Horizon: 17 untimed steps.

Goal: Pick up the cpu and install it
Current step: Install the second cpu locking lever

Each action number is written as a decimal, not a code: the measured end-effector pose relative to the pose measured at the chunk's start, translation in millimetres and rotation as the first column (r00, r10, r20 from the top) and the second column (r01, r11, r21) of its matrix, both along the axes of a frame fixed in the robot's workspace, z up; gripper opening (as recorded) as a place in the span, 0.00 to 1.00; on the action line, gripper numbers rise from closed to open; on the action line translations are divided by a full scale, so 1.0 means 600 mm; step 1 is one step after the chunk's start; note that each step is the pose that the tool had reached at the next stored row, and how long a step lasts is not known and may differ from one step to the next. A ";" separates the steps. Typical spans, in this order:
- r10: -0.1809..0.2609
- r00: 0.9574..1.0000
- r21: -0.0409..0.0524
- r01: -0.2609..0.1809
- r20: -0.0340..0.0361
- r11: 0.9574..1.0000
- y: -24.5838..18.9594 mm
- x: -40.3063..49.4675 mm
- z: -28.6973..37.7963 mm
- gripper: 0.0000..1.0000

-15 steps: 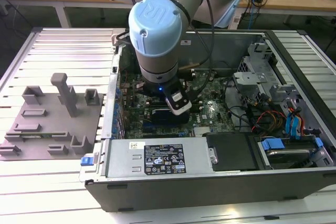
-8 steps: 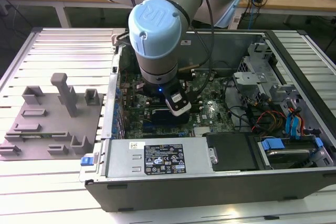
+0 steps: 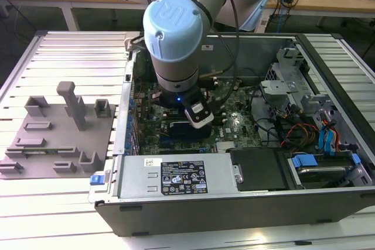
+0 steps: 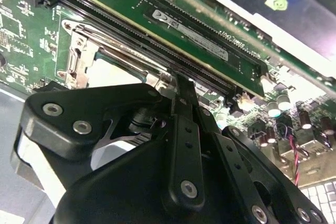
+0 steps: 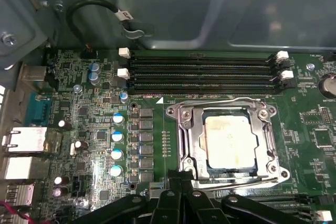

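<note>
Already seated — the cpu is seen lying flat inside the socket frame on the motherboard.
The gripper is held just beside the socket's edge — jaws pressed together, nothing pinched.

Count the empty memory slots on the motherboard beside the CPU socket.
4, in the first wrist view: long black slots lying parallel beside the metal-framed socket, where the cpu sits. All look empty. The gripper may hide other slots.
</note>
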<state>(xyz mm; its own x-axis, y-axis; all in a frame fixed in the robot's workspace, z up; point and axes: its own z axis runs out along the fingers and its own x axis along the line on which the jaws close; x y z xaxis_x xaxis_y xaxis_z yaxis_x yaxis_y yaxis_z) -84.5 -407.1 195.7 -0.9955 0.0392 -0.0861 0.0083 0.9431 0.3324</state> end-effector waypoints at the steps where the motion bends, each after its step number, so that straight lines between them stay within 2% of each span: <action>1: -0.001 1.000 -0.003 0.001 0.000 1.000 -0.0001 0.000 0.005 0.11; 4: -0.004 1.000 -0.011 0.004 0.000 1.000 0.0001 0.000 0.016 0.11; 7: -0.009 1.000 -0.024 0.009 0.000 1.000 0.0007 0.000 0.024 0.11; 8: -0.013 1.000 -0.035 0.013 0.000 0.999 0.0009 0.000 0.028 0.11; 10: -0.018 1.000 -0.048 0.018 0.000 0.999 0.0013 0.000 0.033 0.11; 12: -0.024 1.000 -0.072 0.024 0.001 0.997 0.0020 0.000 0.040 0.11; 15: -0.033 0.999 -0.094 0.033 0.001 0.995 0.0033 0.001 0.041 0.11; 17: -0.038 0.999 -0.096 0.038 0.001 0.995 0.0064 0.001 0.041 0.11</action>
<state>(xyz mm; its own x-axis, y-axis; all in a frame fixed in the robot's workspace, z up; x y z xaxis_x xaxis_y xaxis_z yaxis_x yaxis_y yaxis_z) -84.1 -403.3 220.2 -0.9935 0.0685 -0.0909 0.0449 0.9697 0.2403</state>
